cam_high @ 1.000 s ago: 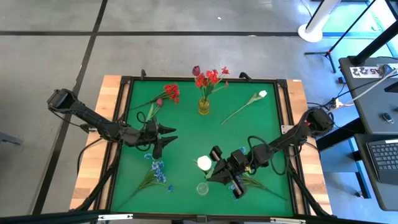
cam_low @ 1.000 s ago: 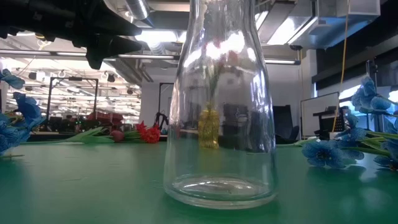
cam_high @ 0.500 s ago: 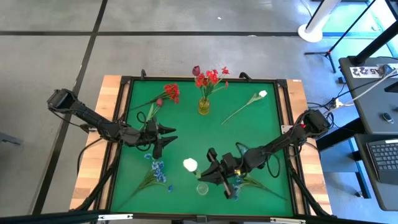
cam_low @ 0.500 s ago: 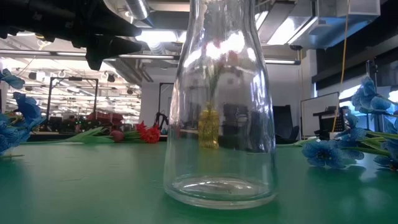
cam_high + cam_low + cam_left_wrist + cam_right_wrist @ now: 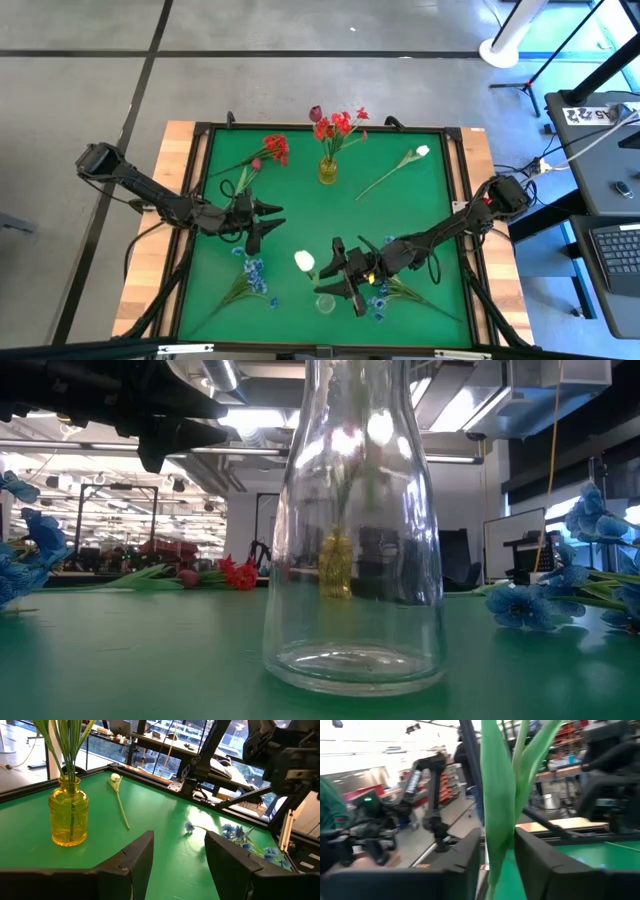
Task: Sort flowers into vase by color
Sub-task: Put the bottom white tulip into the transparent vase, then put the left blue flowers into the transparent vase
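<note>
**Right arm with white flower at clear vase; left arm waiting**

The clear glass vase [image 5: 325, 302], with a flower stem in it, is standing on the green table [image 5: 420, 220], at the middle of its near edge. All positions below are given relative to this vase.

1. The right gripper [image 5: 330, 272] is hovering just beyond the vase, slightly above its mouth.
2. A white flower [image 5: 304, 262] is running through this gripper. Its bloom is showing just beyond the vase and to the left. In the right wrist view, its green stem and leaf [image 5: 497, 810] are rising upright through the gripper.
3. Whether this claw is clenching the stem or releasing it cannot be told.
4. The left gripper [image 5: 272, 215] is waiting farther beyond the vase and to the left, released and grasping nothing.
5. Blue flowers [image 5: 255, 272] are lying on the table just left of the vase. More blue flowers [image 5: 385, 297] are lying just to its right.
6. A yellow vase [image 5: 328, 170] holding red flowers [image 5: 338, 124] is standing well beyond the clear vase.
7. Loose red flowers [image 5: 275, 148] are lying far beyond and to the left. A second white flower [image 5: 422, 152] is lying far beyond and to the right.
</note>
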Robot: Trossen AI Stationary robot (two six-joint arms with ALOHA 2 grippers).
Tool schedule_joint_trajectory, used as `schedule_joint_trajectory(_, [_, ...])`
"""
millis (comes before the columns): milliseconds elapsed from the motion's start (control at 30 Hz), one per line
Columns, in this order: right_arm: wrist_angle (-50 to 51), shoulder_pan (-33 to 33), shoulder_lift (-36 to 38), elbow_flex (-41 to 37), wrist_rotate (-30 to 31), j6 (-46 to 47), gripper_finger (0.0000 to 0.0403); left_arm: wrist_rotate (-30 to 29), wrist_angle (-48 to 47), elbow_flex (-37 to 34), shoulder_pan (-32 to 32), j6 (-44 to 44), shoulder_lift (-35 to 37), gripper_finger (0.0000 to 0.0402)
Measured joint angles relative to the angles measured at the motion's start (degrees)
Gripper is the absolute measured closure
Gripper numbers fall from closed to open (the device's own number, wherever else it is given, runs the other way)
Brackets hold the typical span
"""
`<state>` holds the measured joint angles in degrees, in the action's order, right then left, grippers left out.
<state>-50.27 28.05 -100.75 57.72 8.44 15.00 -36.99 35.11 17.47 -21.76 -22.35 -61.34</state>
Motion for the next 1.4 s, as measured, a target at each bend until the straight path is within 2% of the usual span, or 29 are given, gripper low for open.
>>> schedule_joint_trajectory(200, [8.9,0.1,3.2,0.0,-1.0,1.4,0.0183,0.0,0.0,0.0,0.0,0.0,0.0,0.0230])
schedule_joint_trajectory(367, [21.7,0.0,7.4,0.0,-0.5,3.6,0.0138,0.0,0.0,0.0,0.0,-1.1,0.0,0.0230])
schedule_joint_trajectory(533, [33.6,0.0,12.8,0.0,0.3,4.9,0.0126,1.9,0.0,0.0,0.0,-1.5,0.0,0.0230])
schedule_joint_trajectory(633, [40.1,0.0,15.8,0.0,2.6,5.4,0.0129,6.4,-0.4,0.0,0.0,-3.0,0.0,0.0230])
schedule_joint_trajectory(733, [44.4,0.0,18.6,0.0,5.1,5.9,0.0133,13.3,-3.4,0.1,0.0,-6.3,0.4,0.0230])
schedule_joint_trajectory(833, [48.4,0.0,20.5,0.0,6.5,5.9,0.0134,18.5,-15.6,2.3,-0.1,-12.8,2.2,0.0230])
schedule_joint_trajectory(967, [52.1,0.0,22.7,0.0,8.7,5.8,0.0134,19.7,-46.1,10.3,-1.5,-22.0,3.0,0.0230])
schedule_joint_trajectory(1067, [54.3,0.0,23.5,0.0,10.9,5.5,0.0134,20.6,-62.0,17.8,-3.6,-26.7,2.4,0.0230])
schedule_joint_trajectory(1133, [55.6,0.0,23.8,0.0,12.7,5.3,0.0134,22.4,-68.6,22.1,-5.6,-28.9,2.4,0.0230])
schedule_joint_trajectory(1233, [57.9,0.0,23.9,0.0,14.6,5.3,0.0134,23.7,-73.4,27.2,-9.4,-33.4,2.4,0.0230])
schedule_joint_trajectory(1400, [60.3,0.0,23.9,0.0,15.1,5.8,0.0134,24.8,-77.9,28.8,-17.5,-47.2,0.9,0.0230])
